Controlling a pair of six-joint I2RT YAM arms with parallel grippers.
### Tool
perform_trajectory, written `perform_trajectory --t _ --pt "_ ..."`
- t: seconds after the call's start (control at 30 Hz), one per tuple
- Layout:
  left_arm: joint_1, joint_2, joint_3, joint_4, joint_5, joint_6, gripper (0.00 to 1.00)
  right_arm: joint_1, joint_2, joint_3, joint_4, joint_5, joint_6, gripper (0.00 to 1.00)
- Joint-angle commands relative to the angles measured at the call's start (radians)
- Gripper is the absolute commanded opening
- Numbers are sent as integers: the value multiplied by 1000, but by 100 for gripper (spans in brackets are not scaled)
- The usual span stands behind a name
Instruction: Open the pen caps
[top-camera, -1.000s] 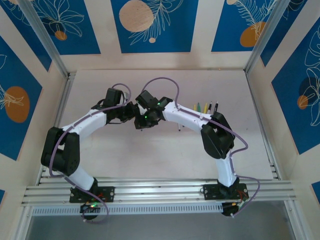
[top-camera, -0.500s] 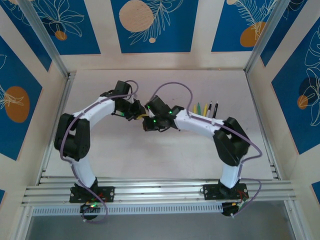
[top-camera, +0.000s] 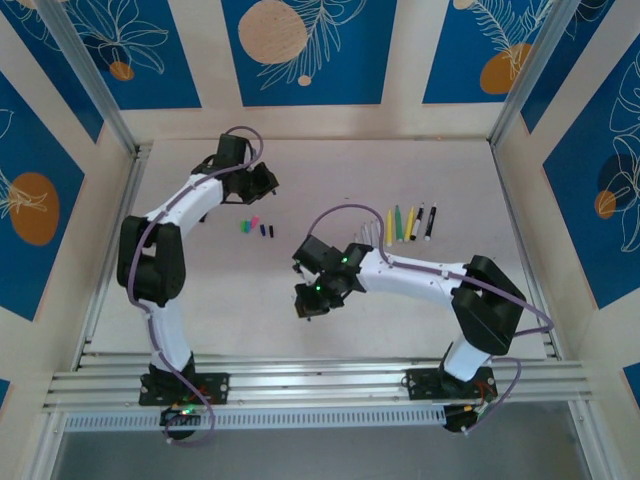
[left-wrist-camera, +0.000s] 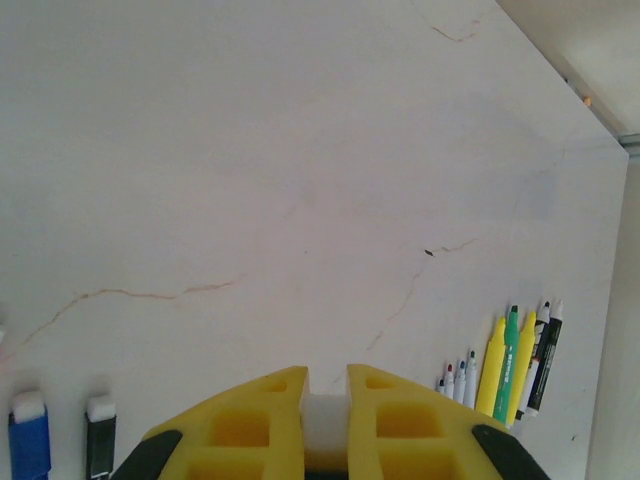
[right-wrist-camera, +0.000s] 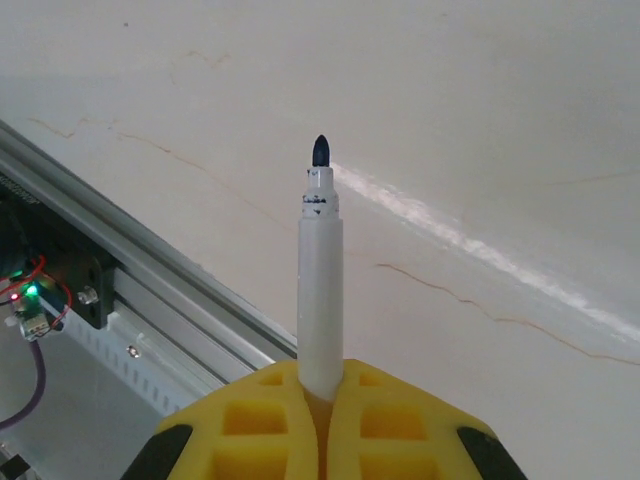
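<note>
The white-barrelled pen (right-wrist-camera: 320, 290) stands uncapped in the right gripper (right-wrist-camera: 322, 380), clamped by its lower end between the 2 yellow fingers. Its dark blue tip (right-wrist-camera: 320, 151) points straight ahead of them over the table (right-wrist-camera: 480, 120), and a metal rail (right-wrist-camera: 150, 270) runs ahead and to the left. The left gripper (left-wrist-camera: 324, 388) is pinched on a small white piece (left-wrist-camera: 322, 425), too hidden to identify. Just beside its fingers on the left lie a blue cap (left-wrist-camera: 29, 445) and a black cap (left-wrist-camera: 100, 445). A row of pens (left-wrist-camera: 505, 365) lies off to the right.
</note>
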Motion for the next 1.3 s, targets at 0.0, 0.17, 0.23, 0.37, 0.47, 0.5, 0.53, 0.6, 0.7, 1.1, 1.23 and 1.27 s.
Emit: perform_trajectory --t 0.0,0.17,0.23,0.37,0.47,0.5,0.53,0.6,0.7,1.1,1.23,1.27 --pt "-10 -16 -18 21 -8 26 0 -31 -11 42 -81 67 -4 0" --pt "-33 -15 -11 -67 -67 118 0 -117 13 83 -94 187 -59 0" --pt "-47 -16 -14 -99 -95 151 0 -160 19 99 -91 212 -81 0" --pt "-84 -2 -7 -159 -154 206 0 -226 34 138 -81 252 -131 0" --pt "-117 25 5 -205 -202 233 0 -270 59 179 -93 280 -161 0" --pt "-127 40 13 -225 -220 237 0 -283 69 191 -98 288 -171 0" --pt "-136 56 19 -244 -232 241 0 -294 76 200 -101 293 -177 0" --pt "-146 88 31 -272 -255 242 0 -309 79 206 -96 298 -188 0" --pt "-153 124 42 -305 -287 246 0 -321 77 207 -89 296 -193 0" --pt "-164 214 93 -358 -333 248 5 -328 89 188 -72 280 -196 0" --pt "-164 219 96 -360 -337 247 11 -328 97 191 -76 280 -201 0" --pt "-164 221 99 -359 -335 246 12 -328 99 192 -77 277 -201 0"
